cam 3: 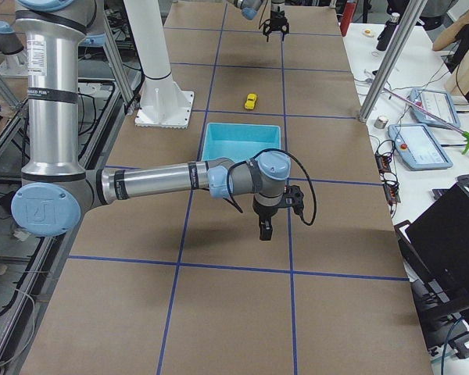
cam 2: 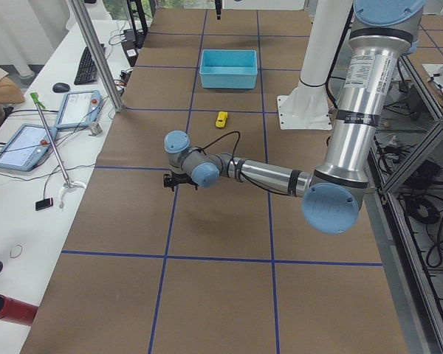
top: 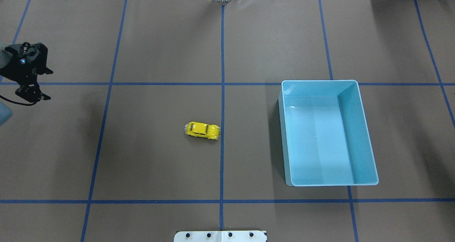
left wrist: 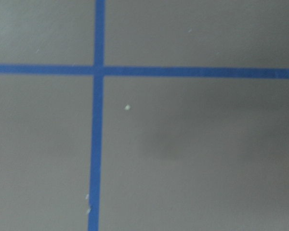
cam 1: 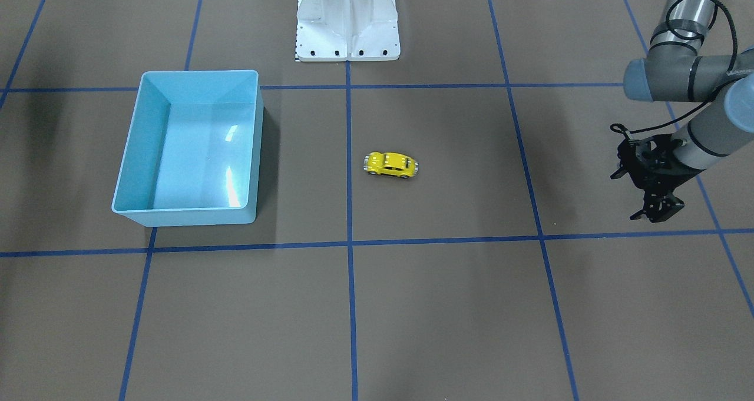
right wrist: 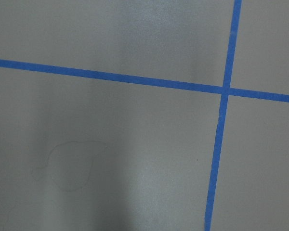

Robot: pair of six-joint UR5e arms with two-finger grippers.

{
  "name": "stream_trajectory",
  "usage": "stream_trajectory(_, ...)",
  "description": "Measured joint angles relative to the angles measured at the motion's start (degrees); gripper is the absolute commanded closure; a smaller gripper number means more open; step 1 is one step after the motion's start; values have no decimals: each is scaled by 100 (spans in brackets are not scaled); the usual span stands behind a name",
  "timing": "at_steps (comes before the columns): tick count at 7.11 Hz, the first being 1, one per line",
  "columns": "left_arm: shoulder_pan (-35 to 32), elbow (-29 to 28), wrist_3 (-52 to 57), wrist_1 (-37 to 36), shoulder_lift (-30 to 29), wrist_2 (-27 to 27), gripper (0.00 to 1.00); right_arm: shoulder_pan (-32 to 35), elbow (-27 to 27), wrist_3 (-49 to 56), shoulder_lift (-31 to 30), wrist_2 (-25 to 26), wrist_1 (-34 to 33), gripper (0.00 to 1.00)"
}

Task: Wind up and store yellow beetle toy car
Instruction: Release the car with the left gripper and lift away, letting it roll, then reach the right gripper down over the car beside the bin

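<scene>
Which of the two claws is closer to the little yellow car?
Left. The left gripper hangs to the left of the yellow beetle toy car; the right gripper is farther off, beyond the light blue bin.

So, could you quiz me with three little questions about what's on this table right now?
1. True or false: the light blue bin has nothing in it.
2. Pick one. The yellow beetle toy car is:
A. inside the bin
B. on its wheels on the table, beside a blue tape line
C. held by an end effector
3. Fill in: the overhead view shows only the ___ end effector.

Key
1. True.
2. B.
3. Left. The left end effector hovers near that view's left edge, well apart from the car.
</scene>
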State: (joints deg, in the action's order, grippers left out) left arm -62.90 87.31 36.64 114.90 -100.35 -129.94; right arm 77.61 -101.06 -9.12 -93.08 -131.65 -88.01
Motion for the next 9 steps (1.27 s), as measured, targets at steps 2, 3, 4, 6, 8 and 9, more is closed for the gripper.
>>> stream_trajectory(2,-596,255,-1810,-332,198,-188,0,0,-21,-2,-33,-8,-5,0)
stream_trajectory(3,-939,459,-2795,-660,339,-249,0,0,-7,-2,-28,-9,-4,0)
stream_trajectory(4,-1266,585,-3648,-1023,425,-285,0,0,7,-2,-20,-10,0,0)
stream_trajectory(6,-1828,639,-4407,-1355,642,-537,0,0,-43,-4,-22,-45,7,0)
stream_trajectory(8,-2342,634,-4514,-1337,1157,-847,0,-155,-471,-119,126,-14,-28,0)
stream_trajectory(9,-2567,620,-4521,-1333,1396,-959,0,-300,-828,-356,392,-2,-273,0)
